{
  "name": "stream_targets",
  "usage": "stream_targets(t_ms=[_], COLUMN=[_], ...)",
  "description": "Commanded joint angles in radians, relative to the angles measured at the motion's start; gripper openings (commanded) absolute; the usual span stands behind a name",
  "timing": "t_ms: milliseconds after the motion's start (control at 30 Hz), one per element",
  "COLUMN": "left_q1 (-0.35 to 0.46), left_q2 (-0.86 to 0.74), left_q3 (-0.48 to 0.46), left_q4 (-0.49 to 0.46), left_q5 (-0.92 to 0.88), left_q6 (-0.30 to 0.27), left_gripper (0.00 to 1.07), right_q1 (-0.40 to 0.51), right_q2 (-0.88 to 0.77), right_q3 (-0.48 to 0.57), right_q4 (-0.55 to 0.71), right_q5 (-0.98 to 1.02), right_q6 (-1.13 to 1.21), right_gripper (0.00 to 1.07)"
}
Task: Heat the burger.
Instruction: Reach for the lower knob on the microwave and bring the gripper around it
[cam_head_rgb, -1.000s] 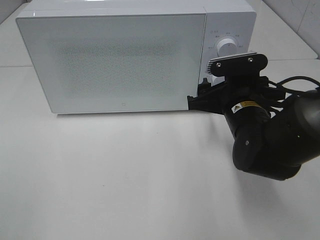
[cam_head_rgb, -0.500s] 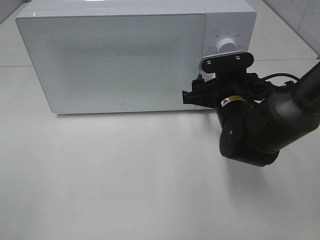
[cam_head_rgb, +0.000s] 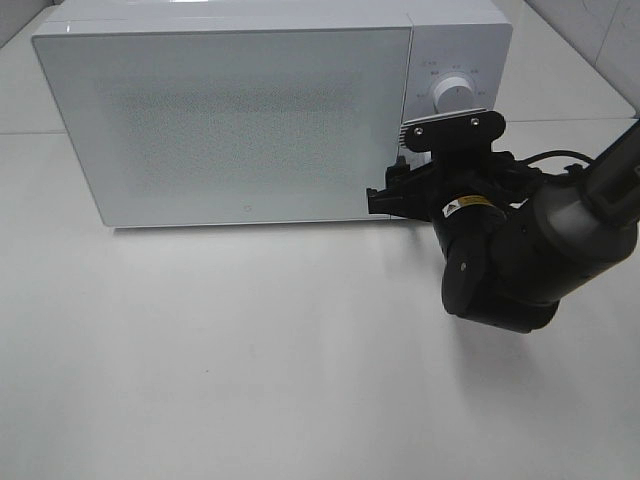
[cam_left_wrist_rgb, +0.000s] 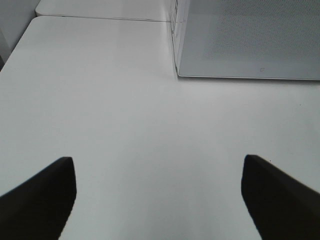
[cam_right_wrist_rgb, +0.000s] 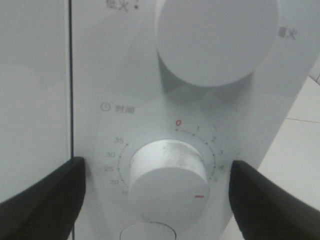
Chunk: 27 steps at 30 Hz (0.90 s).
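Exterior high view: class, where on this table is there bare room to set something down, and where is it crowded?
Free: the wide table in front of the microwave, from the left edge across to the right arm; also the strip left of the microwave. Crowded: the control panel corner, where the right gripper straddles the timer dial.

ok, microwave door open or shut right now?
Shut. The microwave door lies flush with the control panel, with only a thin seam between them, and none of the inside shows.
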Motion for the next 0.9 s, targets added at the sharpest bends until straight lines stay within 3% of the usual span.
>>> stream_targets(t_ms=[33, 167, 200, 300, 367, 467, 533, 633, 700, 900], left_q1=[0.002, 0.002, 0.002, 0.002, 0.002, 0.002, 0.002, 0.002, 0.002, 0.002], left_q2=[-0.017, -0.017, -0.017, -0.017, -0.017, -0.017, -0.017, -0.017, -0.017, -0.017], left_q3=[0.001, 0.001, 0.001, 0.001, 0.001, 0.001, 0.001, 0.001, 0.001, 0.001], left_q4=[-0.003, -0.003, -0.003, -0.003, -0.003, -0.003, -0.003, -0.003, -0.003, -0.003], left_q5=[-0.012, -0.012, -0.012, -0.012, -0.012, -0.012, -0.012, -0.012, -0.012, -0.012], left_q6=[-0.006, -0.006, -0.006, -0.006, -0.006, -0.006, -0.006, -0.006, -0.006, -0.006], left_gripper=[0.82, 0.82, 0.82, 0.82, 0.82, 0.82, 0.82, 0.82, 0.82, 0.82], right_q1=[-0.013, -0.013, -0.013, -0.013, -0.013, -0.013, -0.012, -0.012, -0.011, -0.011], right_q2=[-0.003, -0.003, -0.003, -0.003, -0.003, -0.003, -0.003, -0.003, -0.003, -0.003], right_q3=[-0.012, -0.012, -0.012, -0.012, -0.012, -0.012, -0.012, -0.012, -0.012, -0.012], right_q4=[-0.002, -0.006, -0.018, -0.022, -0.026, -0.026, -0.026, -0.026, -0.029, -0.046], right_q5=[-0.031, -0.035, -0.052, -0.060, -0.102, -0.109, -0.150, -0.161, -0.185, -0.191], right_q6=[0.014, 0.013, 0.008, 0.002, -0.002, -0.002, -0.002, -0.002, -0.002, 0.034], right_gripper=[0.75, 0.68, 0.62, 0.59, 0.45, 0.41, 0.20, 0.16, 0.03, 0.00])
